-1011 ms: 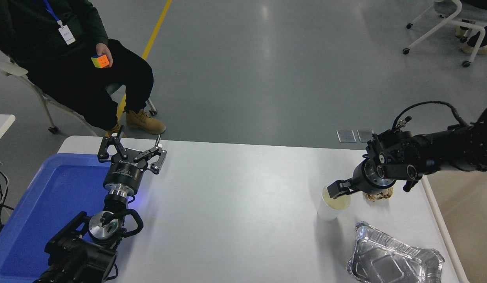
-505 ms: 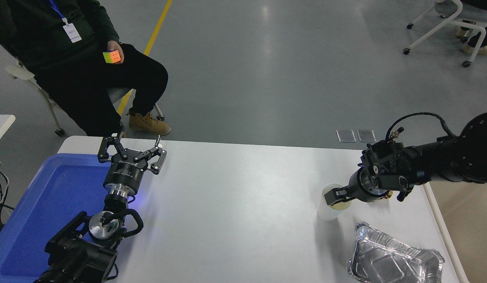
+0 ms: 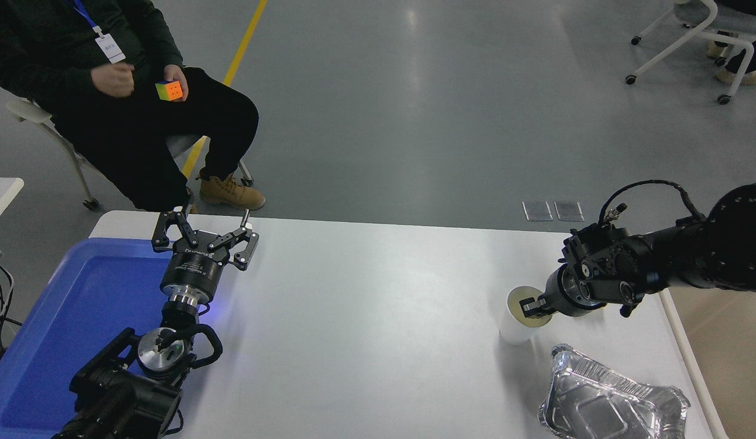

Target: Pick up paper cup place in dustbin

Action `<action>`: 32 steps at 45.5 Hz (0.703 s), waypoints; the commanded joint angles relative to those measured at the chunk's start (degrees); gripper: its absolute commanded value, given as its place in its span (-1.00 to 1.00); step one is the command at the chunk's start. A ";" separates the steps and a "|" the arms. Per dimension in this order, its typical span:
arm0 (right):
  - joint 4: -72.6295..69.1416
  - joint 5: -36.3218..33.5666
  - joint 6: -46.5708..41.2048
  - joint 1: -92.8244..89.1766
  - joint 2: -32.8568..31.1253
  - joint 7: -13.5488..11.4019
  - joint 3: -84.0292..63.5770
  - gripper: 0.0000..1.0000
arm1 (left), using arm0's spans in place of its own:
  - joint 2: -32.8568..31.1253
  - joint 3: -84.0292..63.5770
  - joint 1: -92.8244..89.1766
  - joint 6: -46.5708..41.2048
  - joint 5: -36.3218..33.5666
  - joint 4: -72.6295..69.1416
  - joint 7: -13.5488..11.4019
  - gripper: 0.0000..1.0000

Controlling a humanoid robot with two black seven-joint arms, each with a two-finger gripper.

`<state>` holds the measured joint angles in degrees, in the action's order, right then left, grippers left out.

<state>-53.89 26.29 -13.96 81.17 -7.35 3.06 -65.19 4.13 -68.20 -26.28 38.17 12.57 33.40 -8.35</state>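
Near the surface's [image 3: 366, 317] right edge, the paper cup [image 3: 517, 324] is standing upright, and the right tool [image 3: 532, 306] is reaching over its rim, one finger inside, grip unclear.

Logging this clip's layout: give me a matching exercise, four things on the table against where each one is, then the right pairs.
Things:
1. paper cup
2. foil tray
3. blue tray
4. left gripper

Places:
A. table's near right corner
B. parked above the blue tray's far right corner, jaws spread
C. table's left end
D. upright, right of centre, with the right gripper at its rim

Pairs: 1-D, 2-A, 3-C, 4-B
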 commanded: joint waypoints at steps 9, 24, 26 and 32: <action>-1.38 -0.27 -0.46 2.67 -0.82 0.02 -0.20 -1.00 | 0.00 0.00 0.00 -0.02 0.00 0.00 0.00 0.98; -24.31 -0.27 -4.93 28.41 -10.92 0.37 -0.20 -1.00 | 0.00 0.00 0.00 0.06 0.00 0.00 0.09 0.98; -27.13 -0.27 -6.95 32.63 -12.24 0.37 -0.37 -1.00 | 0.00 0.00 0.00 -0.02 0.00 0.00 0.00 0.98; -33.56 -0.10 -16.53 47.92 -16.99 0.37 -2.22 -1.00 | 0.00 0.00 0.00 -0.02 0.00 0.00 0.00 0.98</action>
<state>-75.16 26.06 -20.01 106.90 -17.21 3.36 -65.88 4.14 -68.20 -26.28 38.17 12.58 33.42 -8.30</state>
